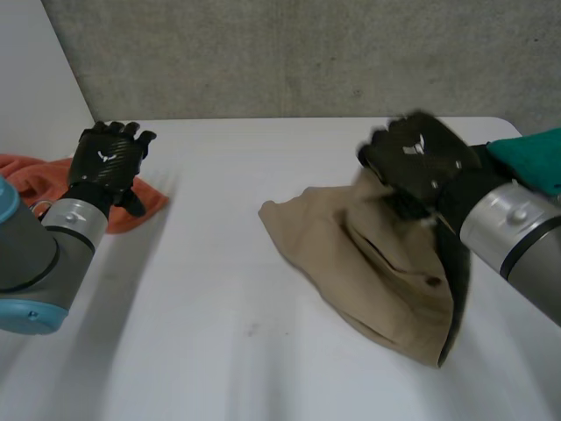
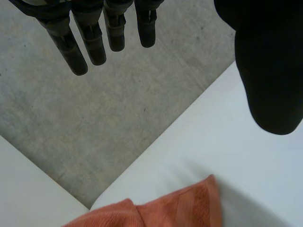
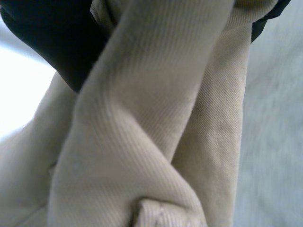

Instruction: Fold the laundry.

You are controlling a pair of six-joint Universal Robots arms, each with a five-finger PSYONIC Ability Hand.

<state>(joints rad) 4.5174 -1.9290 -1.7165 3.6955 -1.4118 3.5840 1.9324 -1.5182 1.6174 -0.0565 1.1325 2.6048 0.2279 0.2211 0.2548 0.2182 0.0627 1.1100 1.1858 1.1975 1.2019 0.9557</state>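
Observation:
A tan garment (image 1: 368,263) lies bunched on the white table (image 1: 219,263) at the right of the head view. My right hand (image 1: 416,158) is shut on its far upper edge and lifts that part off the table. Tan twill (image 3: 156,123) hangs in thick folds under my right hand (image 3: 57,42) in the right wrist view. An orange towel (image 1: 35,175) lies at the table's far left edge. My left hand (image 1: 107,158) hovers above the towel, fingers straight and spread, holding nothing. A corner of the orange towel (image 2: 161,208) sits below the palm of my left hand (image 2: 270,71) in the left wrist view.
A teal cloth (image 1: 530,158) lies at the far right, behind my right forearm. A grey concrete wall (image 1: 307,53) stands just beyond the table's back edge. Bare white table stretches between the towel and the tan garment and toward the front.

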